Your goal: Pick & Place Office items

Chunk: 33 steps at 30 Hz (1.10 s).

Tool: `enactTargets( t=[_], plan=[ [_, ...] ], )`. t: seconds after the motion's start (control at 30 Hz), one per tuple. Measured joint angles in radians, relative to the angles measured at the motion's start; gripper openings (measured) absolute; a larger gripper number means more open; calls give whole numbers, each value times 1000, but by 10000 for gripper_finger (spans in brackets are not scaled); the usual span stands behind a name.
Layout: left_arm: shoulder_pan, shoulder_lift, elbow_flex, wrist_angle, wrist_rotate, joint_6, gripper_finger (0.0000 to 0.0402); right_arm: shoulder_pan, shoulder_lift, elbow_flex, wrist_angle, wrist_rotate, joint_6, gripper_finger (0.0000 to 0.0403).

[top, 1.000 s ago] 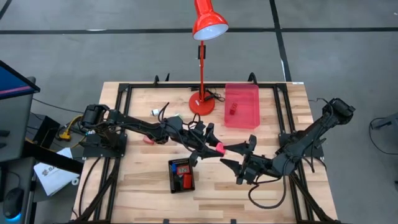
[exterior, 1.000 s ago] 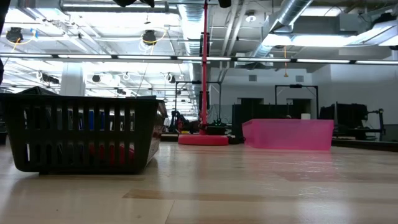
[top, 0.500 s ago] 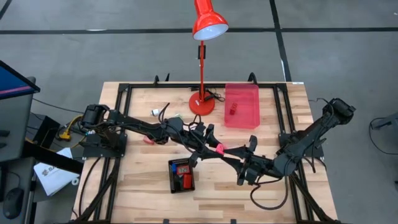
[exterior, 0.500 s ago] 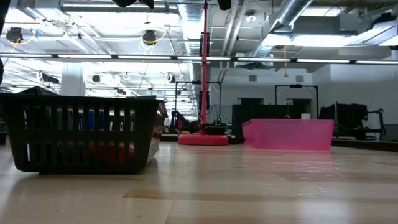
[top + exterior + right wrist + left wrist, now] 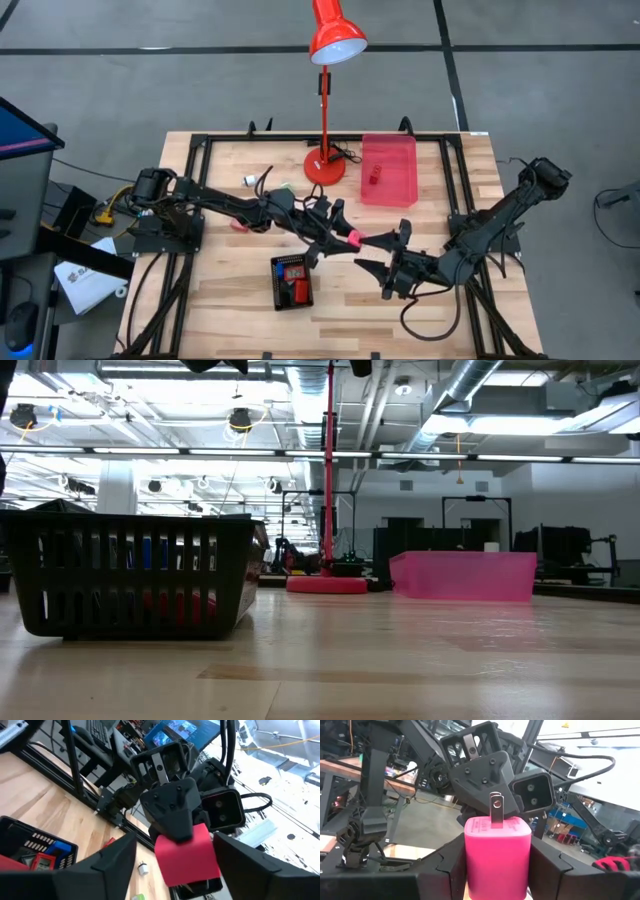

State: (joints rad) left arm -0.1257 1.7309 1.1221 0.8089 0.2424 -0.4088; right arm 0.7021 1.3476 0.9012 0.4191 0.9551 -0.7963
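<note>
Pink plastic fills my left wrist view: a small pink plug block (image 5: 496,856) with a metal prong on top sits clamped between my left fingers (image 5: 449,865). From above, my left gripper (image 5: 345,238) carries it over the middle of the wooden table (image 5: 230,290), clear of the boards, beside the black basket (image 5: 290,283). My right gripper (image 5: 385,255) faces it from the other side, its two fingers (image 5: 107,857) spread wide to either side of the block and not touching it. Other office items are scattered: red and blue pieces (image 5: 298,290) lie inside the black basket, a red piece (image 5: 374,178) rests in the translucent pink tray (image 5: 403,190), a pink piece (image 5: 238,226) lies on the table under my left arm, and white and green bits (image 5: 250,181) sit near the red desk lamp (image 5: 326,165). In the low view neither of my grippers shows.
</note>
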Motion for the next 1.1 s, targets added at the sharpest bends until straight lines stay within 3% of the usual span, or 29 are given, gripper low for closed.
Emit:
enactTargets(
  t=[0.2,0.5,0.73,0.87,1.1],
  plan=[
    [-10,0,0,9,-2,-33,147,-3,15,-1,13,16,-32,264],
    [-13,0,0,8,12,-63,147,3,141,0,234,152,-299,265],
    [-19,-1,2,10,-1,-62,147,19,124,-2,265,165,-347,263],
    [-19,-1,2,8,-1,-61,148,22,120,-2,262,165,-340,244],
    [-26,-1,2,-1,1,-63,148,17,119,-2,263,168,-332,175]
  ],
)
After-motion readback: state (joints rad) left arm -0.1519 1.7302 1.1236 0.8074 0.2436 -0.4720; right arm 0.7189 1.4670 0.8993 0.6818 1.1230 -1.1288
